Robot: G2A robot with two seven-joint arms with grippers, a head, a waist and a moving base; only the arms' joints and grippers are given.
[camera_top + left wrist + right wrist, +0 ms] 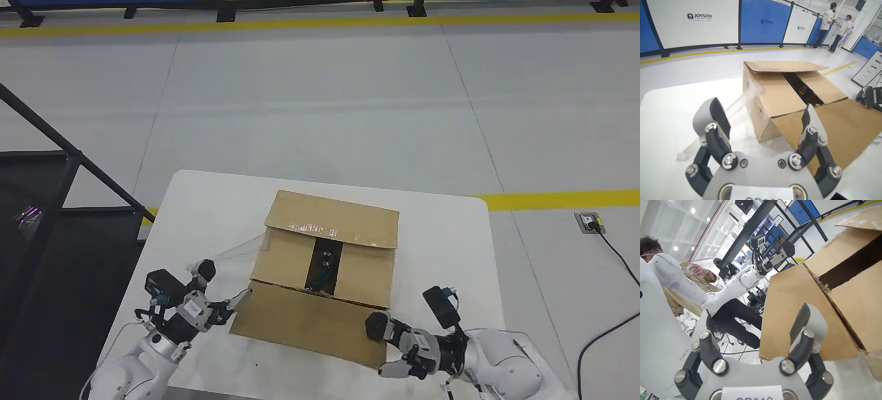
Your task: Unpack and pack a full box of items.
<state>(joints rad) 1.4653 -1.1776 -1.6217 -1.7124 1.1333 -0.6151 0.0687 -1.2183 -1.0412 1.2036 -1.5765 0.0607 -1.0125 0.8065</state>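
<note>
One cardboard box [300, 268] sits mid-table on the white table [440, 230]; four flaps counted; far outer flap [335, 218] raised, near outer flap [305, 325] folded out flat toward the near edge; two inner flaps [780, 94] lie almost shut, with a dark slit between them.

One can [803, 90], blue with yellow, shows through the slit, inside the box; other contents hidden.

One strip of clear tape [742, 103] hangs from the box's left wall down to the table on the left.

Two grippers, both holding nothing:
- left gripper [763, 121] is near the left near corner of the box, just beside the left end of the near flap; jaws spread wide; its two fingers [719, 115] frame the box corner, apart from it.
- right gripper [755, 323] is at the right near corner of the near flap; jaws spread wide; one of its two fingers [802, 323] is in front of the flap's cardboard; contact cannot be told.
</note>
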